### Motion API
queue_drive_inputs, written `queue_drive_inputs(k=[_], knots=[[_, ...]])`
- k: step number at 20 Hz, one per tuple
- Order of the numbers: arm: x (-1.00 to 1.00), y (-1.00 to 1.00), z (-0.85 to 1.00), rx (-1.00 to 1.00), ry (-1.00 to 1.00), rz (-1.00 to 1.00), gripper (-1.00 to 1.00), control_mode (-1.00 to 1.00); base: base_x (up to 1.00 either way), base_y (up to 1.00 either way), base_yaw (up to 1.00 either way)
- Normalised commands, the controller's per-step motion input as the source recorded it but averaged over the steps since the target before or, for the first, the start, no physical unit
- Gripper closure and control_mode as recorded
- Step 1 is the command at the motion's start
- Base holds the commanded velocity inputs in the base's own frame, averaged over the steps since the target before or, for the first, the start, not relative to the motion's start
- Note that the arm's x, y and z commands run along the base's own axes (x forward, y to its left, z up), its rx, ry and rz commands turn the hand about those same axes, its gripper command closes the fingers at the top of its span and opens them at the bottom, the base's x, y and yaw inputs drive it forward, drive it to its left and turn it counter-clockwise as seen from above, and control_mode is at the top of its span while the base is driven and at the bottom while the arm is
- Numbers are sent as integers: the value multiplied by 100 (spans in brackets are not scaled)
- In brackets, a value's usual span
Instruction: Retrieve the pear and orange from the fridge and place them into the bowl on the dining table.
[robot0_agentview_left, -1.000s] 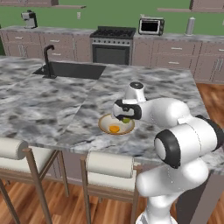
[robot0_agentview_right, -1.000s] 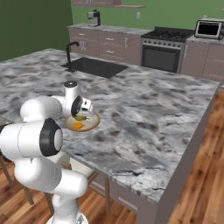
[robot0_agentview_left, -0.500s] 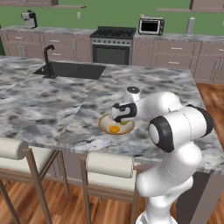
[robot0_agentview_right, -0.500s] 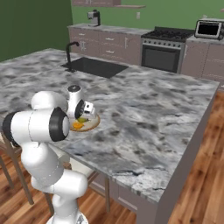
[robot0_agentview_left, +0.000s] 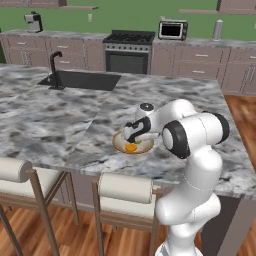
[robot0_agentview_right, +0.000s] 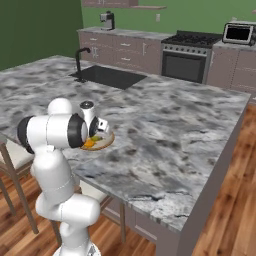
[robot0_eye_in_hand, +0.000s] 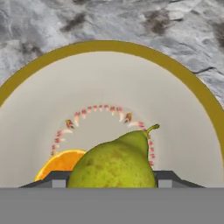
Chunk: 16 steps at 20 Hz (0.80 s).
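Over the bowl, near the stool edge of the dining table, the arm reaches down and the finger tips hang well below the rim. The bowl is my landmark for all places. From the hand view the pear sits between the two finger tips, low over the bowl's beige floor, and the orange already lies in the bowl, just beside the pear on its left in that view. I cannot tell for sure if the fingers still pinch the pear or have let it go; the pictures do not show the gap.

I judge the step in hand is the setting down of the pear. To do it well, the fingers should open only when the pear rests on the bowl floor, and open slowly, because a pear can roll against the orange and push it. After that the hand should rise straight up, so that it does not catch the rim.

Far behind the bowl, across the marble top, there is the sink with a dark faucet, and further the stove and the microwave. In front of the bowl stand two stools. Nothing of these is near enough to hinder the lift.
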Motion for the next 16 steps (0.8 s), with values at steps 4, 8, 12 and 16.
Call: queue_drive_inputs(k=[4,8,12,16], knots=[[21,3,-13,0,0,-3,-100,-100,0,0,0],[3,0,5,0,0,-9,-100,-100,0,0,0],[-32,0,39,0,-3,-12,-100,-100,0,0,0],[-54,-2,81,0,-12,-13,-100,-100,0,0,0]])
